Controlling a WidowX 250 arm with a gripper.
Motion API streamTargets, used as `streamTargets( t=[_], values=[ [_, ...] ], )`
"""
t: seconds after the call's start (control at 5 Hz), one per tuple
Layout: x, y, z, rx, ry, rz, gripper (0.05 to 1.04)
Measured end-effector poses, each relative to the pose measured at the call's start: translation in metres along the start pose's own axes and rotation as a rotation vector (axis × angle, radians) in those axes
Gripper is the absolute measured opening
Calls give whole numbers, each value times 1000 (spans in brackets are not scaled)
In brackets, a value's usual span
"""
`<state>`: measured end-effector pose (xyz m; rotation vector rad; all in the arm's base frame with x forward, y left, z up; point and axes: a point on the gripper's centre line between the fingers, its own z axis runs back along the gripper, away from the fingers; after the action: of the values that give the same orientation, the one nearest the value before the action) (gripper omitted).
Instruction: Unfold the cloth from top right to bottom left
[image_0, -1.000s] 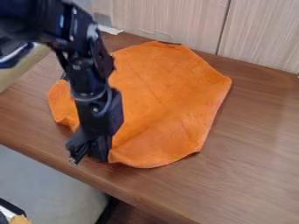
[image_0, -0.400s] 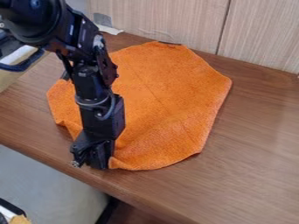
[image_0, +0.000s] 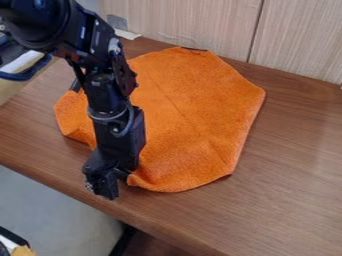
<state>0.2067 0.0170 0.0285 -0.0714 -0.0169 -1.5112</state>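
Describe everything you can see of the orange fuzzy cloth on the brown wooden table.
The orange, towel-like cloth lies mostly spread on the brown wood-grain table, with faint creases, an angular right corner and a curved near edge. A thin dark strip shows at its far edge. The black arm hides part of its left side; whether the black gripper touches it, I can't tell.

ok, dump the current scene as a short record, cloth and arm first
cloth: orange cloth, mostly spread out, outline uneven, faint crease lines across it
cloth_near_edge: curved, lower left corner not squared out
arm: black arm, in from the upper left, crossing over the cloth's left part
end_effector: end effector, low at the cloth's lower left edge; grip on cloth can't be confirmed
surface: brown wooden tabletop
background: pale wood-grain panels behind the tabletop
task_state: looks largely unfolded, probably not finished
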Motion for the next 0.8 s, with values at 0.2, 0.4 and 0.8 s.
streamTargets(
  t=[0.2, 0.4, 0.8],
  values=[
    [5, 2, 12, 19, -4, -14, 1003],
    [10, 4, 24, 40, -15, -26, 1000],
    [19, 11, 66, 139, -52, -49, 999]
  ],
)
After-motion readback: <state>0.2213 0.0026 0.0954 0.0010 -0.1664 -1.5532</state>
